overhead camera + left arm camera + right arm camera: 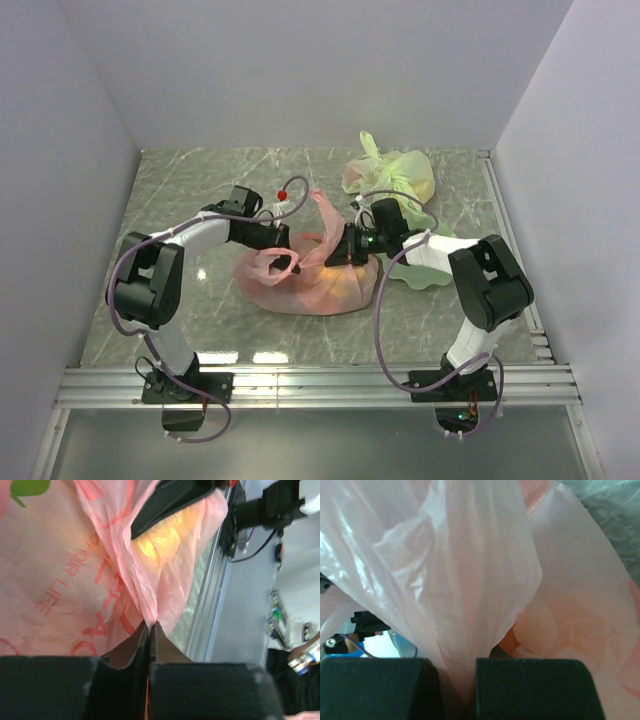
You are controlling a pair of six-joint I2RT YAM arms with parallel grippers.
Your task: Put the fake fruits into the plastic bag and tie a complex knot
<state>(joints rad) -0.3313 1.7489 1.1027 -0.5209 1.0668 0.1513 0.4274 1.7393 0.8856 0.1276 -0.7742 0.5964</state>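
The pink plastic bag [312,285] lies bulging in the middle of the table. Yellow and orange fake fruits [348,283] show through its film, glowing yellow [161,537] in the left wrist view. My left gripper [291,263] is shut on a gathered fold of the plastic bag [60,580], its fingertips [159,630] pinched together on the film. My right gripper [337,247] is shut on another bunched part of the plastic bag [455,580], which rises in a twisted strip between the arms. A small red ball sits on the wrist of the left arm.
A pale green-yellow knotted bag [392,173] sits at the back right. A pale green plastic bag lies partly under the right arm. White walls close off three sides, and a metal rail [320,385] runs along the near edge.
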